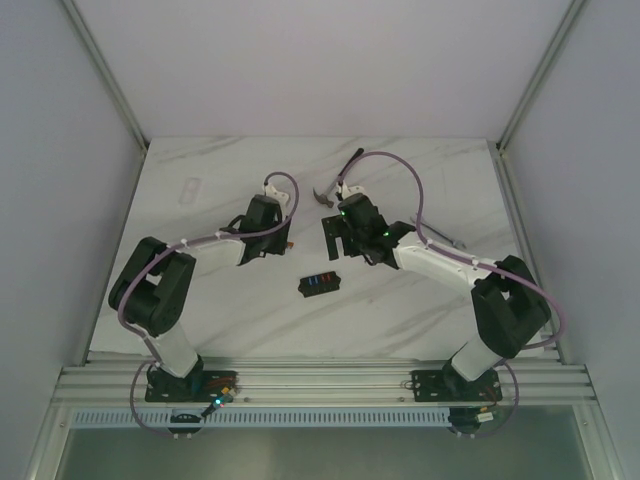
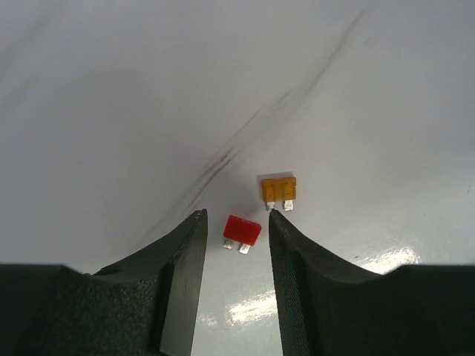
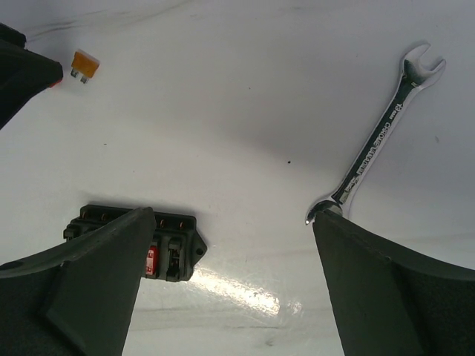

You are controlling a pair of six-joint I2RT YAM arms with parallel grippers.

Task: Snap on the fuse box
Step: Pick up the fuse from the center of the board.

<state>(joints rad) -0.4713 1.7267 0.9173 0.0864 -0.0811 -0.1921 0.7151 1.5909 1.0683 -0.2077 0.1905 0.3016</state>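
Note:
The fuse box (image 1: 319, 284) is a small black box with red and blue fuses, lying flat on the marble table between the two arms. In the right wrist view, part of the fuse box (image 3: 177, 239) shows beside the left finger, with one red fuse in a slot. My right gripper (image 3: 231, 215) stands wide open above the table, holding nothing. My left gripper (image 2: 236, 215) is open and low over the table. A loose red fuse (image 2: 242, 231) lies between its fingertips, touching neither. A loose orange fuse (image 2: 278, 189) lies just beyond the right fingertip.
A silver wrench (image 3: 378, 133) lies on the table past my right gripper's right finger. The orange fuse (image 3: 85, 64) and the dark tip of the left gripper show at the top left of the right wrist view. A faint clear oblong piece (image 1: 192, 190) lies at the far left.

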